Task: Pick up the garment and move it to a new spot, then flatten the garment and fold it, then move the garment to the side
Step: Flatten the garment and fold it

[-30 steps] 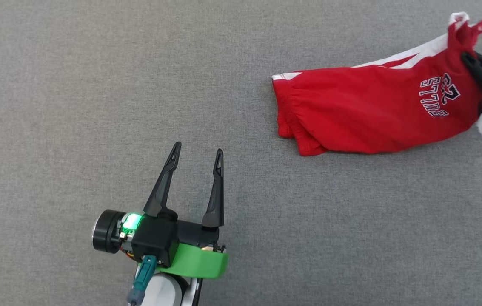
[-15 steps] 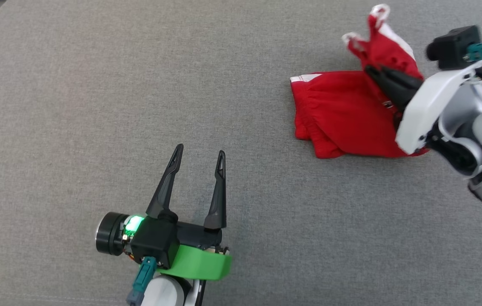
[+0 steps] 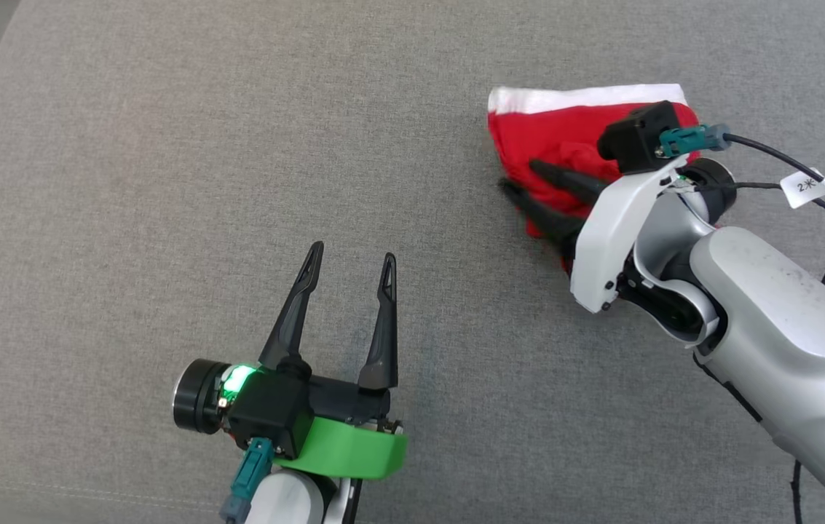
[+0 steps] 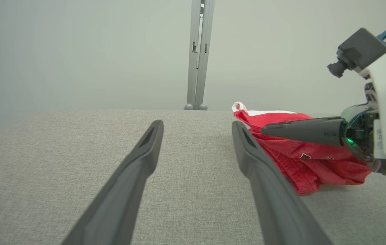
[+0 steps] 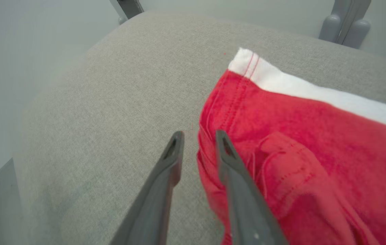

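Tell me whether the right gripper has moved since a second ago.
Yes. Measured against the waistband end of the red shorts, which stayed put, the right gripper swung left from the hem end to it, folding the cloth over.

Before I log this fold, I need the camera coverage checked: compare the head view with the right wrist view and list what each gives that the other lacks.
Head view adds: the left gripper, fingers apart above the grey surface, away from the red garment, and the right arm's pale forearm with cables. Right wrist view adds: close stitching by the white band, and grey posts beyond the surface. Both: the red garment and the right gripper, fingers parted at its edge.
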